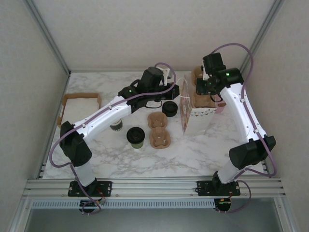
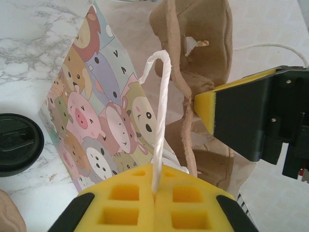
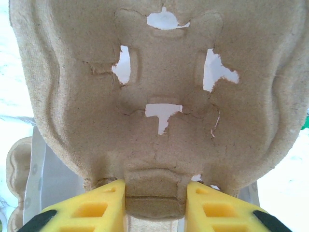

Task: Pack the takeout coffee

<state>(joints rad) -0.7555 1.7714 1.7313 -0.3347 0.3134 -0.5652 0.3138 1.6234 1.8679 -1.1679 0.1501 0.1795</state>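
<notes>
While the left jaws pinch the white string handle (image 2: 161, 121) to hold the cartoon bag (image 2: 91, 130) open, the right jaws clench a cardboard carrier (image 3: 164, 72) at its mouth, the lidded coffee cup (image 1: 135, 137) standing on the desk (image 1: 193, 154) at the bag's eight o'clock.

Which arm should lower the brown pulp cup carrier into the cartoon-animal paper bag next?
Probably right: the right tool clamps the brown pulp cup carrier at the mouth of the cartoon-animal paper bag, while the left tool is shut on the bag's white cord handle.
</notes>
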